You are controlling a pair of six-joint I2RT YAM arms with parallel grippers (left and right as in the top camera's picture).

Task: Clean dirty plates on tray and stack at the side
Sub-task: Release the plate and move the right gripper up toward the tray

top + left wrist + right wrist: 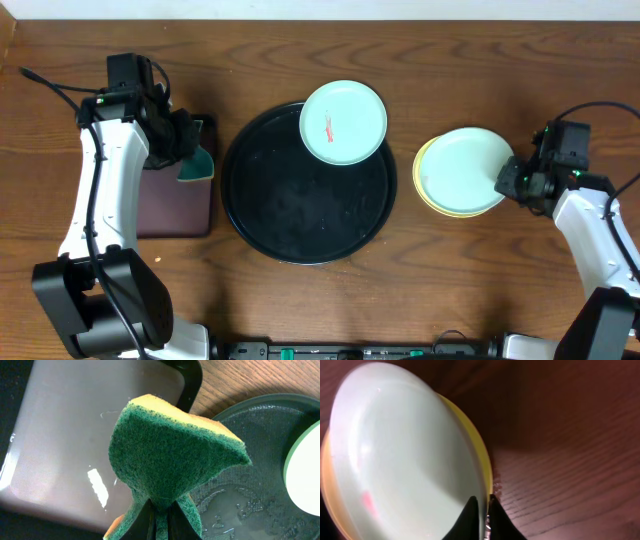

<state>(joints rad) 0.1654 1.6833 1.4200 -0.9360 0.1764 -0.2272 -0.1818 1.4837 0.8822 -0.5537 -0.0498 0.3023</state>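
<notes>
A pale blue-green plate (343, 122) with a red smear lies on the far right rim of the black tray (290, 215). To the right of the tray, another pale plate (462, 168) is just above a yellow plate (450, 212). My right gripper (505, 182) is at the upper plate's right edge. In the right wrist view its jaws (484, 510) pinch the rim of the pale plate (405, 455) above the yellow plate (480, 455). My left gripper (160, 520) is shut on a green and yellow sponge (170, 445), held over the left of the table.
A rectangular dark maroon tray (175, 205) lies left of the black tray, under the left gripper (185, 150) and sponge. In the left wrist view the black tray (250, 460) looks wet. Bare wooden table surrounds everything.
</notes>
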